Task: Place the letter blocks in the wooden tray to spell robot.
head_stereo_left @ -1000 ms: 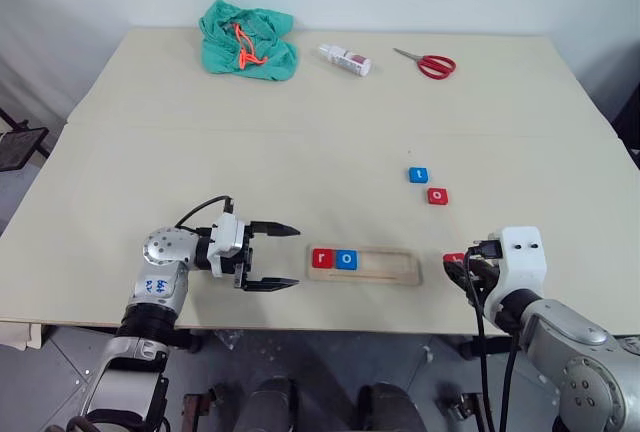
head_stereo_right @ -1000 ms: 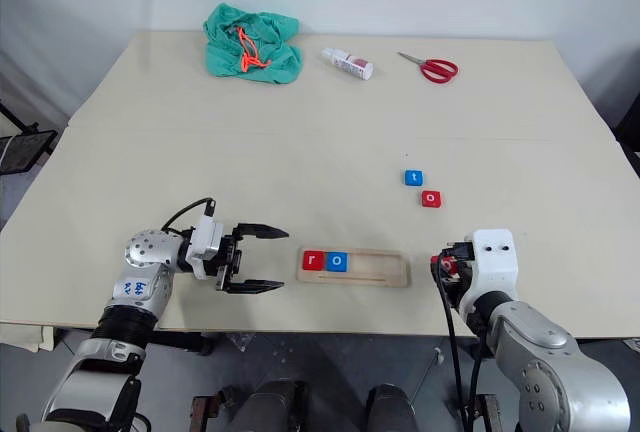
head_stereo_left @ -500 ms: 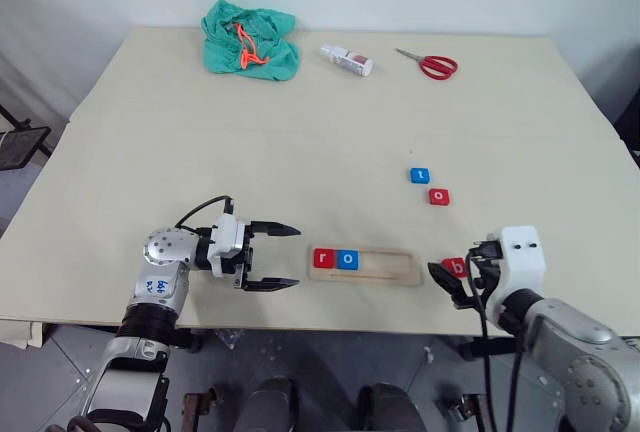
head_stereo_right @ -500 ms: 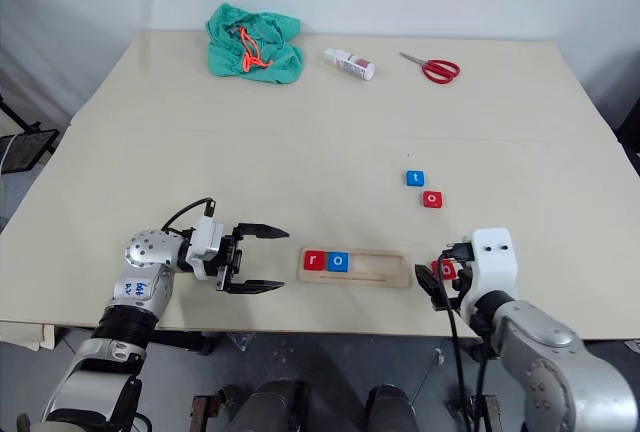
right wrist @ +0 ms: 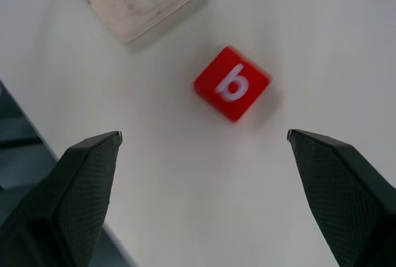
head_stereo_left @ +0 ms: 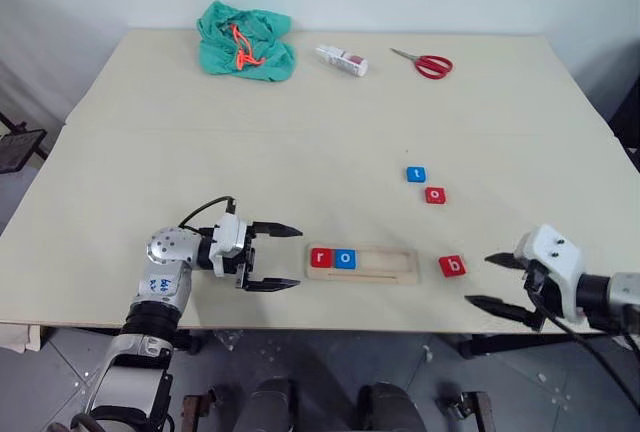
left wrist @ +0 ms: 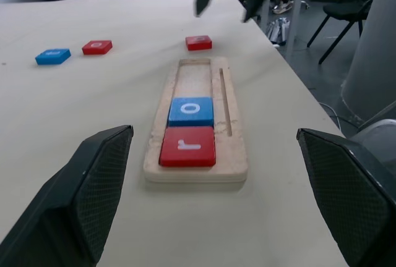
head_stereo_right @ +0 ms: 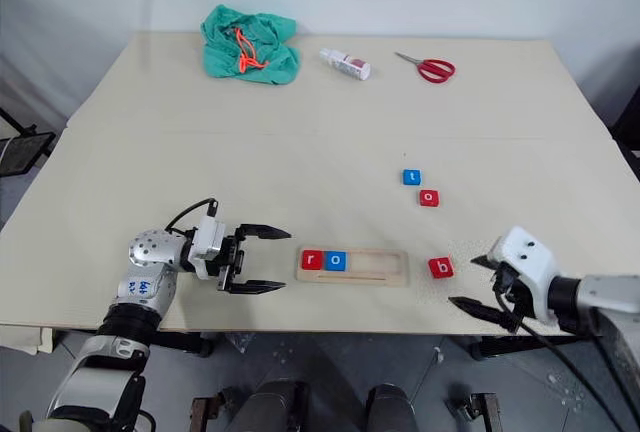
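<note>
Left gripper (head_stereo_left: 285, 256): seen at lower left of the head view, fingers spread apart, nothing held; it is pointed toward the tray's left end.
Wooden tray (head_stereo_left: 396, 266): lying at lower centre, just right of the left gripper's fingertips, apart from them; its long axis is run left to right across the frame, flat on the table (head_stereo_left: 300, 132).
Red r block (head_stereo_left: 321, 258): seated in the tray's leftmost place, letter upright to the camera.
Blue o block (head_stereo_left: 345, 259): seated touching the r block on its right; the rest of the tray is bare wood.
Blue t block (head_stereo_left: 416, 174): lying flat at centre right, above the tray, well apart from both grippers.
Red o block (head_stereo_left: 435, 195): just below and right of the t block.
Red b block (head_stereo_left: 452, 266): lying flat just beside the tray's right end, slightly turned.
Right gripper (head_stereo_left: 497, 282): at lower right, fingers wide apart and empty, near the b block, to its right and not touching.
</note>
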Robot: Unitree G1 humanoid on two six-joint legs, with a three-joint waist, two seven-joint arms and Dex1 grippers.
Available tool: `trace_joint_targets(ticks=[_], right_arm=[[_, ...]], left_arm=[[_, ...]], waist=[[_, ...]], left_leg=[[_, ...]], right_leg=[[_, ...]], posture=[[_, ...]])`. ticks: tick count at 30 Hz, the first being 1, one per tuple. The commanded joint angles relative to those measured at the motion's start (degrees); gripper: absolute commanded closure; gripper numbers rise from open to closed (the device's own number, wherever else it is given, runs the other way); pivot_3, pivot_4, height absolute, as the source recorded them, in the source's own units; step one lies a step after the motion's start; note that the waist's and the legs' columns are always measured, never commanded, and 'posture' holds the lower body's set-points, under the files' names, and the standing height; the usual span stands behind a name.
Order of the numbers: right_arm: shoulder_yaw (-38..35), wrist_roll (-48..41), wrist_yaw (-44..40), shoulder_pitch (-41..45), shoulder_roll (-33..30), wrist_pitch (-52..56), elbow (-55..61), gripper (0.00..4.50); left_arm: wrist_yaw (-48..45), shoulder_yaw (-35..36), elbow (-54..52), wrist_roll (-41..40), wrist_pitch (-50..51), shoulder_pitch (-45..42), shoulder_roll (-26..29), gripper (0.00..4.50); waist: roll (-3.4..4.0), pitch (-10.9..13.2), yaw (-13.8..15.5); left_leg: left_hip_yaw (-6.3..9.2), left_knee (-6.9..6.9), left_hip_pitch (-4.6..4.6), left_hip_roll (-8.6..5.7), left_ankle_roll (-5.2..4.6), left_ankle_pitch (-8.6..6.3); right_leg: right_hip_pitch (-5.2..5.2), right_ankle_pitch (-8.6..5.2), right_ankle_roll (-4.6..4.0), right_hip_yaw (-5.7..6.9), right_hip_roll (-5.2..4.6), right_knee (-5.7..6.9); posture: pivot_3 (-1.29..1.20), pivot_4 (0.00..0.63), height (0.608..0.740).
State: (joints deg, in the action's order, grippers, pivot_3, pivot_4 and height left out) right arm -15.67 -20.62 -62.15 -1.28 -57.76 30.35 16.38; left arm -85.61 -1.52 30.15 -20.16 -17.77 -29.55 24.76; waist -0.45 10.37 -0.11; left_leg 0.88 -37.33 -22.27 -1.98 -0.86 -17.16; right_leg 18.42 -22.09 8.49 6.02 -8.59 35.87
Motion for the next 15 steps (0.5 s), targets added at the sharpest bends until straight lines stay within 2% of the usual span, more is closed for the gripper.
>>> trace_joint_targets(ticks=[1, 4, 8, 15], right_arm=[[4.52, 2.46, -5.32, 6.80, -1.38, -9.59, -8.14, 0.02], [7.66, 4.18, -6.95, 11.62, -0.77, -13.83, -13.73, 0.02], [12.60, 6.09, -13.53, 16.11, -1.06, -20.91, -21.62, 0.02], [16.74, 8.05, -19.98, 21.34, -0.96, -27.42, -28.73, 0.02]], left_arm=[[-0.67, 0.82, -0.30, -1.00, -0.84, -0.04, 0.51, 0.00], [-0.36, 1.27, -0.33, -0.93, -0.98, 0.08, 0.77, 0.00], [0.39, 1.55, -2.59, -1.11, -0.24, 1.37, 1.32, 0.00], [1.51, 2.08, -5.82, -1.48, 1.08, 3.39, 2.23, 0.00]], waist=[[-0.01, 0.00, 0.05], [-0.01, 0.00, 0.23], [-0.01, 0.00, 0.57], [-0.01, 0.00, 0.40]], left_leg=[[0.01, -0.02, 0.01, 0.01, 0.00, 0.00], [0.06, -0.03, -0.03, -0.01, 0.00, 0.00], [0.09, -0.14, -0.14, -0.05, 0.00, 0.00], [0.09, -0.15, -0.14, -0.03, 0.00, 0.00]], right_leg=[[-0.02, 0.00, 0.00, 0.04, 0.01, 0.01], [-0.01, 0.00, 0.00, 0.06, -0.01, 0.00], [-0.02, 0.00, 0.00, 0.19, -0.04, 0.00], [-0.02, 0.00, 0.00, 0.19, -0.04, 0.00]], posture=[[0.00, 0.150, 0.740], [0.00, 0.150, 0.740], [0.00, 0.150, 0.740], [0.00, 0.150, 0.740]])
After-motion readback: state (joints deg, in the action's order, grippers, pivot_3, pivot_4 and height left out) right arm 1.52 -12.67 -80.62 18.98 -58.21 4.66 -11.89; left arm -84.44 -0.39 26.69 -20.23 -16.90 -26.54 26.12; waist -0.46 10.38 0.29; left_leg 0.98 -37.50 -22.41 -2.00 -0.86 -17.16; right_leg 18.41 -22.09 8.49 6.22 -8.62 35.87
